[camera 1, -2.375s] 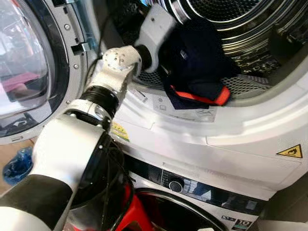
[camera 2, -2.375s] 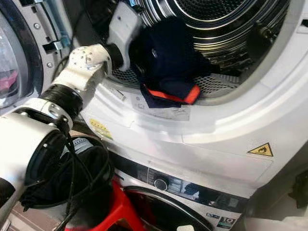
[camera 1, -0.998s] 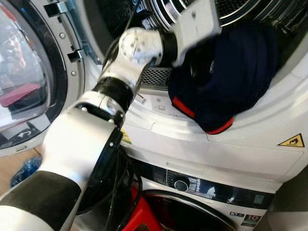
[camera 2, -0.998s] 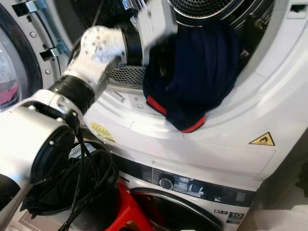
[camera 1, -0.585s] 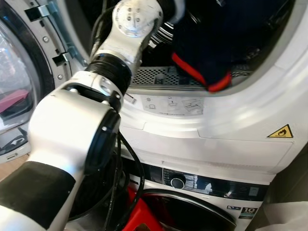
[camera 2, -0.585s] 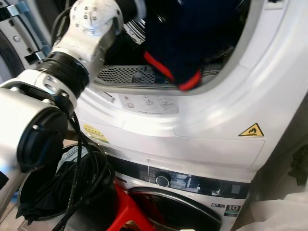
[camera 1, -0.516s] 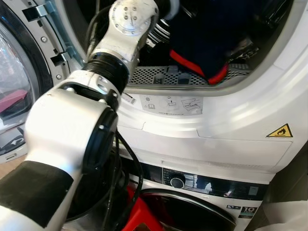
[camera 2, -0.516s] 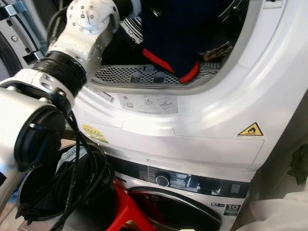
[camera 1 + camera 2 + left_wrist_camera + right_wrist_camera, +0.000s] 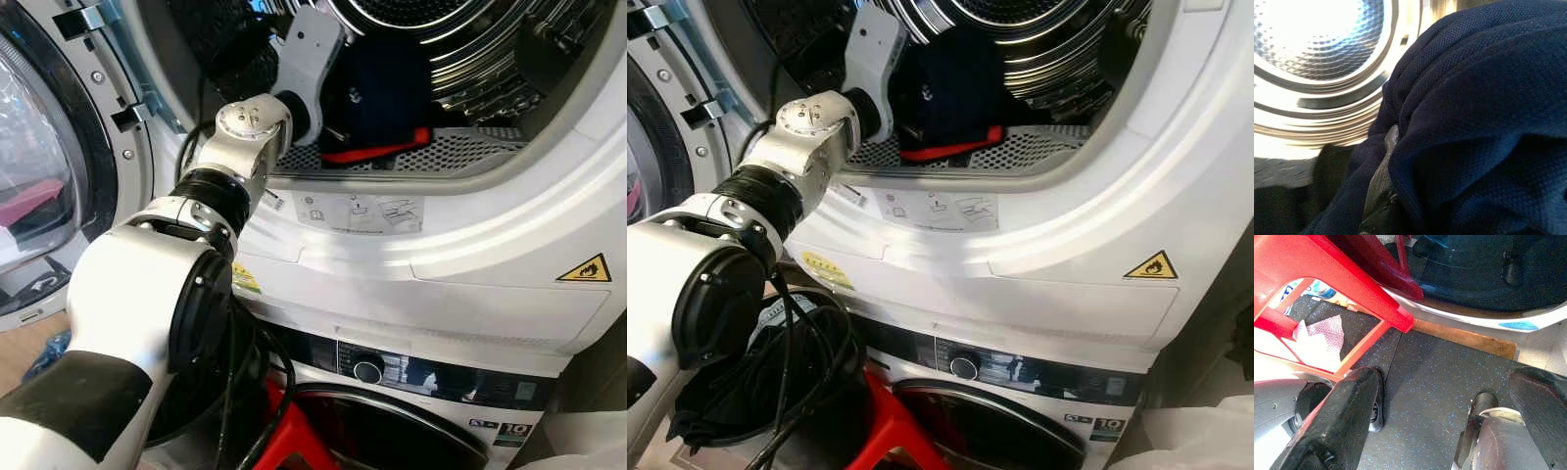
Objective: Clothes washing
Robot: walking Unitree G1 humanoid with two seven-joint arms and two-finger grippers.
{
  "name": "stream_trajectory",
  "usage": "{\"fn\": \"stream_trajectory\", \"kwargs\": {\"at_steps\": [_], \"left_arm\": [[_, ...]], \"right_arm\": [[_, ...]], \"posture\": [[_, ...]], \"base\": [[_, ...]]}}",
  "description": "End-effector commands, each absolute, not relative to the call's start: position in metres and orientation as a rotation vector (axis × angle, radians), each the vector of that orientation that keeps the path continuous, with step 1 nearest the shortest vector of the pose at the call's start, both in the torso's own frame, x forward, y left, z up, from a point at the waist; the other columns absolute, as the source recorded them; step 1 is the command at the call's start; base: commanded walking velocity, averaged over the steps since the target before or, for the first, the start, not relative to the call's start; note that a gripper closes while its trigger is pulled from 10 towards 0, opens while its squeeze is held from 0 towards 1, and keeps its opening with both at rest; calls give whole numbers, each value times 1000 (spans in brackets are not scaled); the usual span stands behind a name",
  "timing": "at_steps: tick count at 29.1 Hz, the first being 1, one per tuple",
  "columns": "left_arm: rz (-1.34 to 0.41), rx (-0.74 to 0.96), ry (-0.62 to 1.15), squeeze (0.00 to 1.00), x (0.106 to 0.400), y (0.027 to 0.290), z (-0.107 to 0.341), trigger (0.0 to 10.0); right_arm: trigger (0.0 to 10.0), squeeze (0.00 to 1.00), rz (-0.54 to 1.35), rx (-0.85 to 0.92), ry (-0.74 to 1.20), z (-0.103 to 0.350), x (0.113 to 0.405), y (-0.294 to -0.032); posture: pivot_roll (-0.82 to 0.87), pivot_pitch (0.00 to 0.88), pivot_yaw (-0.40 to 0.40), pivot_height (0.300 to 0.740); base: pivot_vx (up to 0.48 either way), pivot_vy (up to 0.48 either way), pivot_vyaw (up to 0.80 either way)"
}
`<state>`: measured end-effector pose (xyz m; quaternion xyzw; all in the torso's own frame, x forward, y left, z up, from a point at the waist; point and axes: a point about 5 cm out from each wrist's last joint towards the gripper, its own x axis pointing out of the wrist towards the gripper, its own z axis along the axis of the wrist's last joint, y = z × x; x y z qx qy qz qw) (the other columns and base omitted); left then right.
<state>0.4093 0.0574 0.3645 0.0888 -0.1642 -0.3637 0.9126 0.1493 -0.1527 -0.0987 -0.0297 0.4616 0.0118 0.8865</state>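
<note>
A navy garment with red trim (image 9: 377, 103) lies low in the front of the upper machine's steel drum (image 9: 460, 39), its red edge (image 9: 372, 154) just behind the perforated lip. My left arm (image 9: 245, 127) reaches through the opening, and its gripper is buried in the cloth. In the left wrist view the navy garment (image 9: 1484, 112) drapes over one black finger (image 9: 1378, 191). My right gripper (image 9: 1444, 382) hangs low over the speckled floor, open, with nothing between its fingers (image 9: 1347, 421).
The round glass door (image 9: 49, 147) stands open at the left. Below the drum is a second machine with a control knob (image 9: 368, 370). A red stool (image 9: 1327, 269) and a dark bucket of cloth and cables (image 9: 774, 382) stand on the floor in front.
The garment, draped over the drum's rim a second ago, now sits inside the drum. My left wrist has dropped lower and pulled back toward the opening's left side.
</note>
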Motion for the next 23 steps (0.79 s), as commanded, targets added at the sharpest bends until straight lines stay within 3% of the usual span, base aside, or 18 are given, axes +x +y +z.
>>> {"fn": "stream_trajectory", "kwargs": {"at_steps": [1, 9, 10, 11, 12, 23], "left_arm": [[-821, 216, -333, 0, 407, 56, 366, 10000], [-896, 323, -428, 0, 398, 45, 382, 10000], [-872, 331, -428, 192, 399, 46, 382, 10000], [-858, 334, -425, 192, 399, 46, 381, 10000], [-813, 320, -408, 1000, 402, 51, 378, 10000], [-828, 274, -430, 1000, 402, 57, 383, 10000]], "right_arm": [[10000, 0, 28, -42, 970, -100, 146, -147], [10000, 0, 17, -46, 970, -100, 146, -152], [10000, 0, 19, -48, 974, -101, 145, -152], [10000, 0, 21, -49, 976, -101, 144, -152], [10000, 0, 20, -47, 977, -101, 144, -152], [10000, 0, 28, -52, 980, -101, 143, -151]], "posture": [[-132, 19, 196, 740], [-132, 28, 186, 740], [-132, 29, 185, 740], [-132, 29, 185, 740], [-135, 28, 185, 740], [-119, 31, 180, 740]], "base": [[0, 0, 0], [0, 0, 0], [0, 0, 0], [0, 0, 0], [0, 0, 0], [0, 0, 0]]}}
